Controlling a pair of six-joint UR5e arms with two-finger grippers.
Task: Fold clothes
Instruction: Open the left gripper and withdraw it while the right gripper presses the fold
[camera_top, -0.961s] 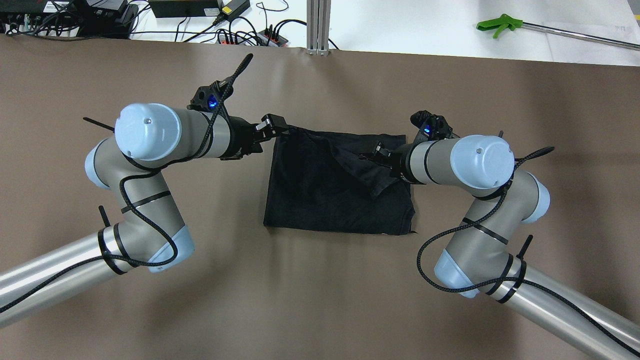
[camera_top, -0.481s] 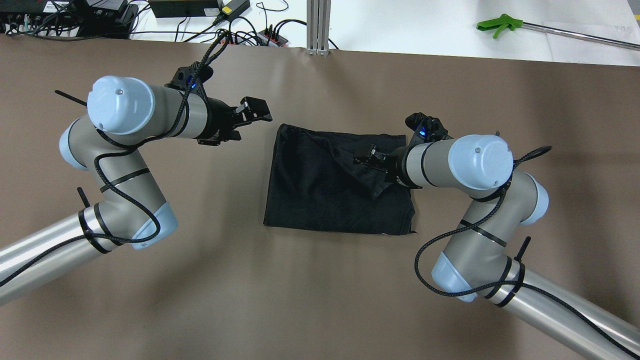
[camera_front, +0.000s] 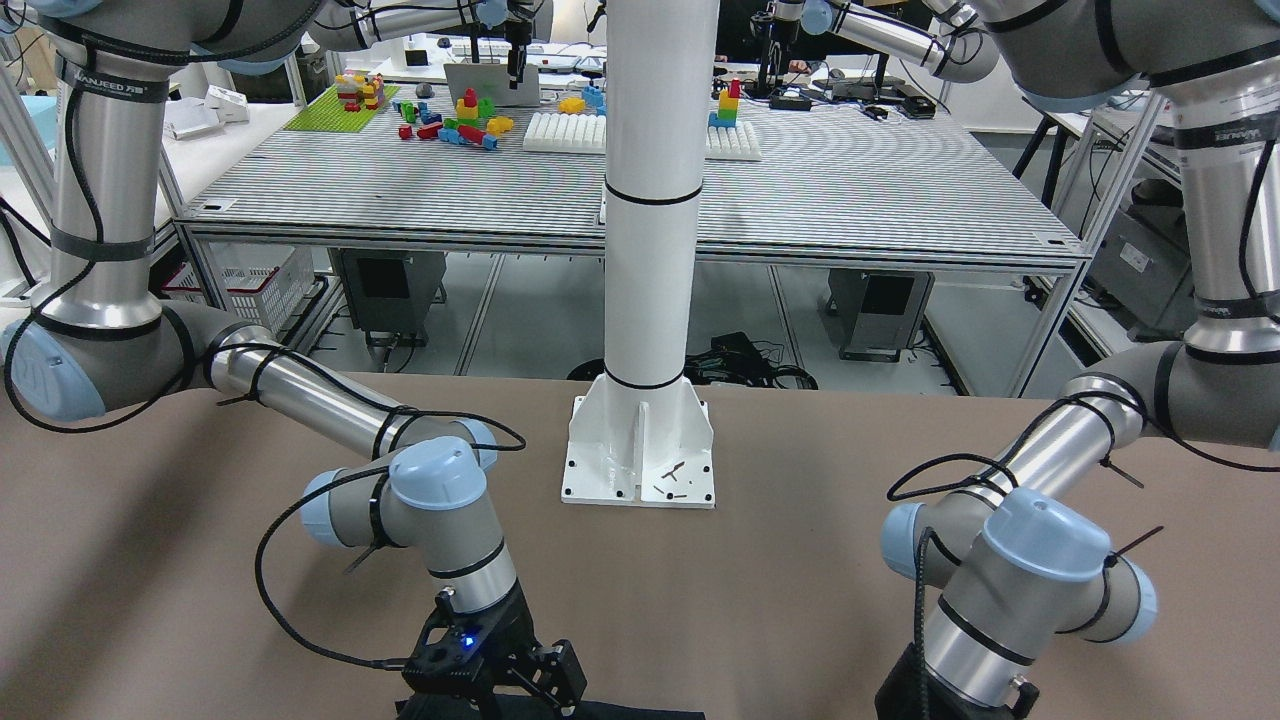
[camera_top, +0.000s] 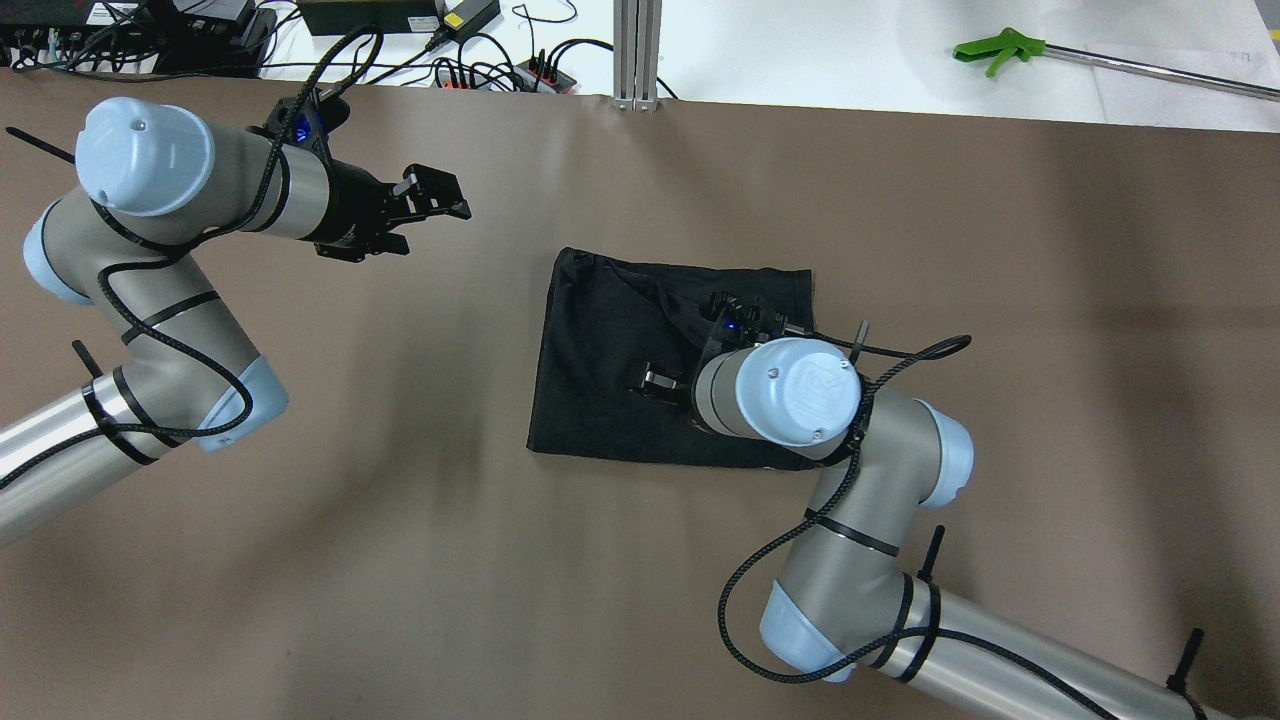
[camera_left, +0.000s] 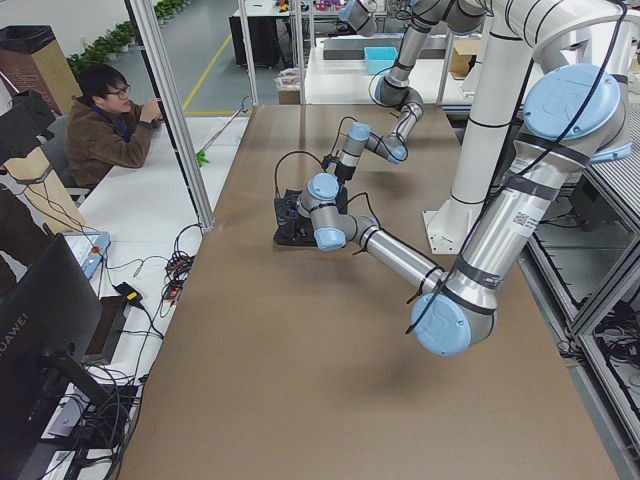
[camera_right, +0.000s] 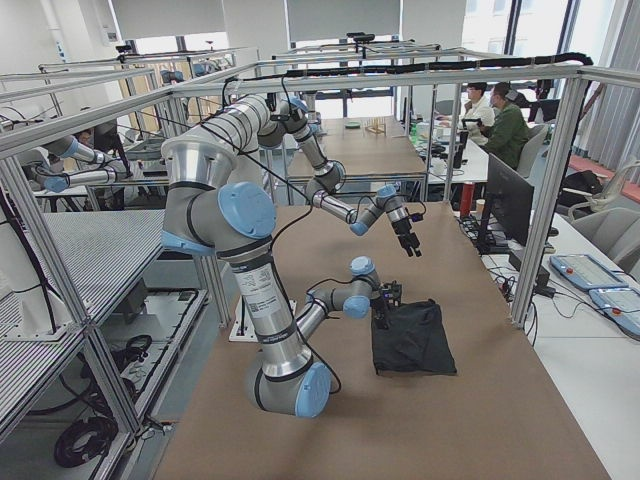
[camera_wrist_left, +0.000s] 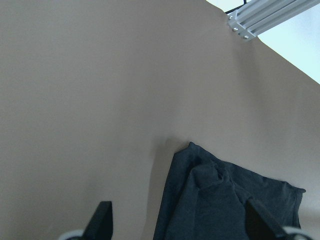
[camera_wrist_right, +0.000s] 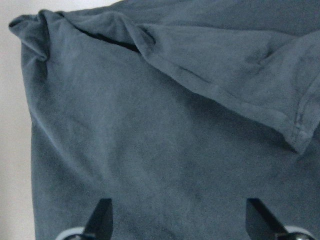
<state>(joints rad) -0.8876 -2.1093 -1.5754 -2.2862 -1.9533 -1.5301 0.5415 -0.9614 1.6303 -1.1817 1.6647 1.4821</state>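
**Fold in progress: risks at the loose flap, and the state of both hands**

The clothes (camera_top: 600, 370), a single black piece, lie flat about midway along the desk (camera_top: 400, 560), somewhat nearer its far edge than the robot's edge. A flap (camera_wrist_right: 225, 75) with a hemmed border lies diagonally across the upper layer, and the piece's far-left corner is bunched rather than square.

Probable hazards, judged from this arrangement:
- A pinch taken in the middle of the panel could gather both layers, so that the whole piece drags across the smooth desk instead of folding.
- Nothing pins the fabric, so any sideways pull by one arm alone may shift it or open the flap.
- The slanted hem could catch on a finger and roll the flap into a crease.
- The bunched corner, left as it is, would carry a skewed edge into the next fold.

The right hand (camera_top: 652, 383) is directly over the clothes, toward their robot-side half. Its fingers (camera_wrist_right: 102, 220) are spread wide with only flat fabric between them, so it holds nothing. Whether the tips rest on the cloth cannot be told.

The left hand (camera_top: 445, 197) is likewise wide apart and empty, over bare desk toward the far-left corner, well apart from the clothes.
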